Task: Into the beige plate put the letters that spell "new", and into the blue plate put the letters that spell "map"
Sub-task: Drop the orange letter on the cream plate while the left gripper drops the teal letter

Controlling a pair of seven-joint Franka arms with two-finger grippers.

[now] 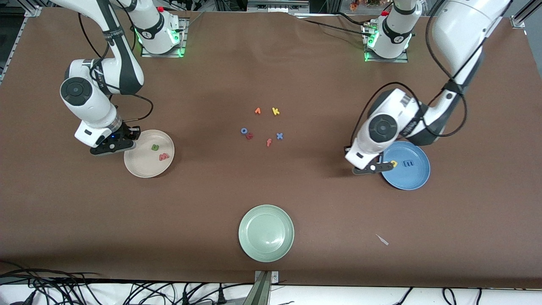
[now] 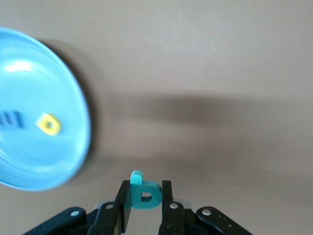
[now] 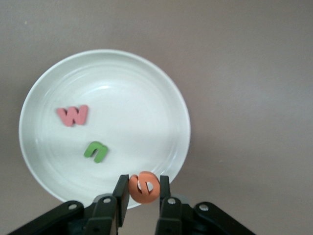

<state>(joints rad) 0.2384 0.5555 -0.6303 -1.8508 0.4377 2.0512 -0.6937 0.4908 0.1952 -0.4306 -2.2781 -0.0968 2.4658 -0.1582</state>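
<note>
The beige plate [image 1: 148, 153] [image 3: 137, 98] lies toward the right arm's end, with the green n [image 1: 155, 147] [image 3: 96, 151] and pink-red w [image 1: 163, 156] [image 3: 73, 115] in it. My right gripper [image 1: 113, 145] [image 3: 143, 183] hangs over its rim, shut on the orange e [image 3: 144, 187]. Toward the left arm's end, the blue plate [image 1: 413, 180] [image 2: 49, 161] holds the yellow a [image 1: 394, 163] [image 2: 49, 124] and blue m [image 1: 408, 163] [image 2: 11, 119]. My left gripper [image 1: 372, 167] [image 2: 145, 188] is over the table just beside that plate, shut on the teal p [image 2: 145, 196].
Loose letters lie mid-table: an orange one [image 1: 257, 111], yellow k [image 1: 275, 111], blue o [image 1: 244, 131], a dark red one [image 1: 250, 136], orange f [image 1: 268, 142], blue x [image 1: 279, 136]. A pale green plate [image 1: 266, 232] sits nearest the front camera. A small pale scrap [image 1: 382, 239] lies nearby.
</note>
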